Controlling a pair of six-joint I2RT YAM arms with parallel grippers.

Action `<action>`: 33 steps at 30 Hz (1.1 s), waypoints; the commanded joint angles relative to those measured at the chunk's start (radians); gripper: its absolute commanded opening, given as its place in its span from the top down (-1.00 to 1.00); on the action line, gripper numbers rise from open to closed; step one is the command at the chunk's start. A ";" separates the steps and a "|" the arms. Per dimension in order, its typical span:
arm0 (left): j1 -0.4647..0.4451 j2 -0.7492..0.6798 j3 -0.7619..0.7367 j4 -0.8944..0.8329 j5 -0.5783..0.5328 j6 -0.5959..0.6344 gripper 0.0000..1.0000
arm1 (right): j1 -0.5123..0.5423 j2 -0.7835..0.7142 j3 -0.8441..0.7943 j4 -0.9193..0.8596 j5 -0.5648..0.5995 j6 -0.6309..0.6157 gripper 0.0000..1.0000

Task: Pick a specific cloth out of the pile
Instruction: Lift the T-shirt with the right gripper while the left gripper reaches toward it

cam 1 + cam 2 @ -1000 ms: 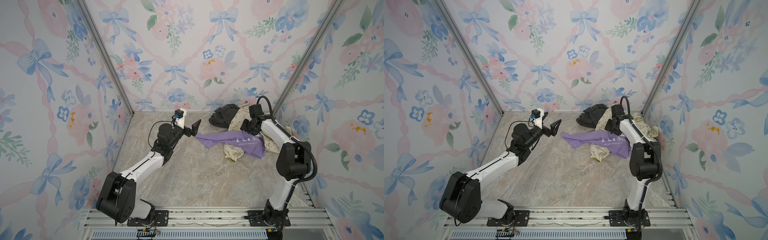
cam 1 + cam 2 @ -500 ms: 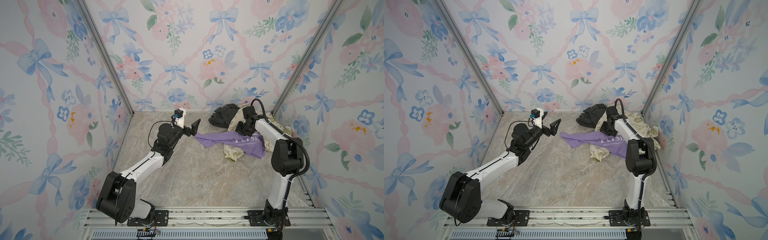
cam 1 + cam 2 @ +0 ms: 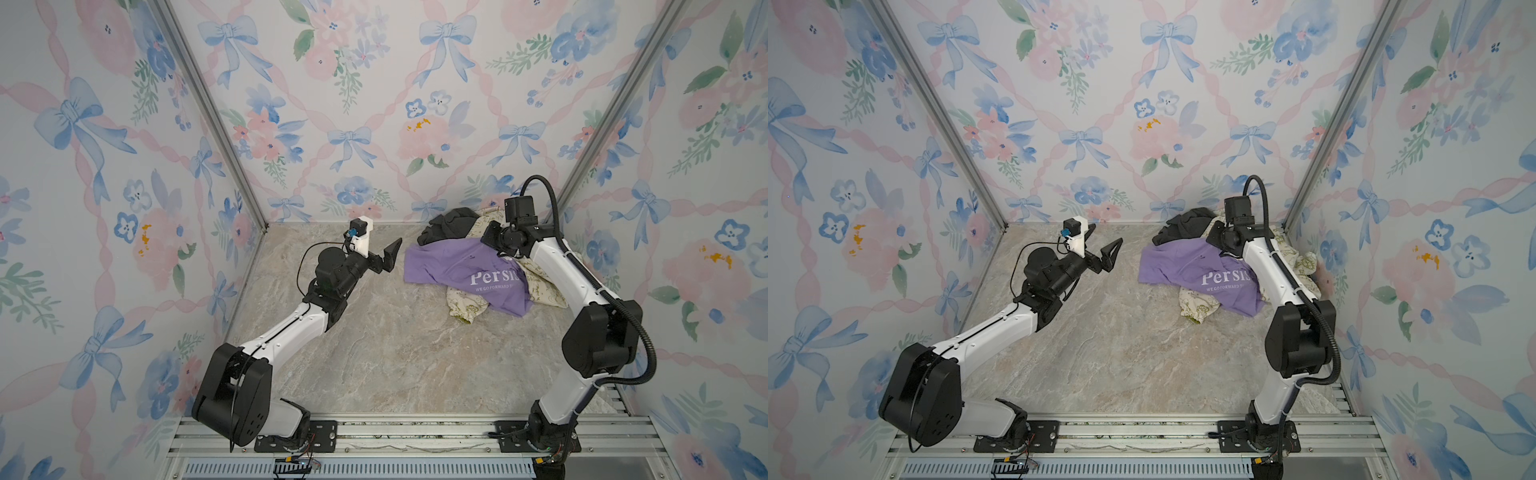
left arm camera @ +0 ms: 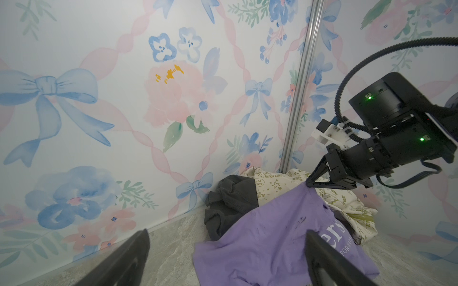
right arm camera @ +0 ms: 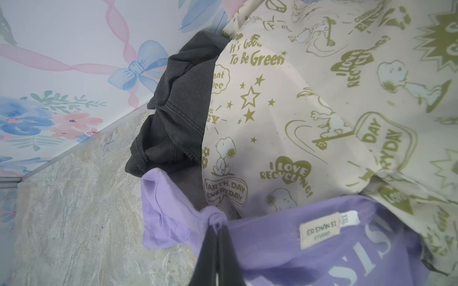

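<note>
The cloth (image 3: 453,266) (image 3: 1183,266), lavender with white lettering, lies spread over the front of the pile at the back right. My right gripper (image 3: 486,239) (image 3: 1209,237) (image 5: 218,226) is shut on a bunched fold of the cloth's (image 5: 272,247) neck edge, near its label. In the left wrist view the right gripper (image 4: 308,184) holds that edge lifted off the pile. My left gripper (image 3: 392,254) (image 3: 1111,255) (image 4: 226,237) hovers open, just left of the cloth (image 4: 260,242) and apart from it.
A cream garment with olive prints (image 3: 544,278) (image 5: 297,123) and a dark grey garment (image 3: 446,226) (image 5: 173,111) lie under and behind the cloth, against the back wall (image 3: 374,124) and the right corner post (image 3: 582,166). Marble-patterned floor (image 3: 395,340) spreads in front.
The right gripper has shut on the cloth's edge and moved up, raising that edge. The left arm has not moved.
</note>
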 commanded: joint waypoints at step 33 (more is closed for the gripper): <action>-0.092 0.086 0.145 0.025 0.117 -0.017 -0.80 | 0.097 -0.278 0.166 0.454 -0.116 -0.228 1.00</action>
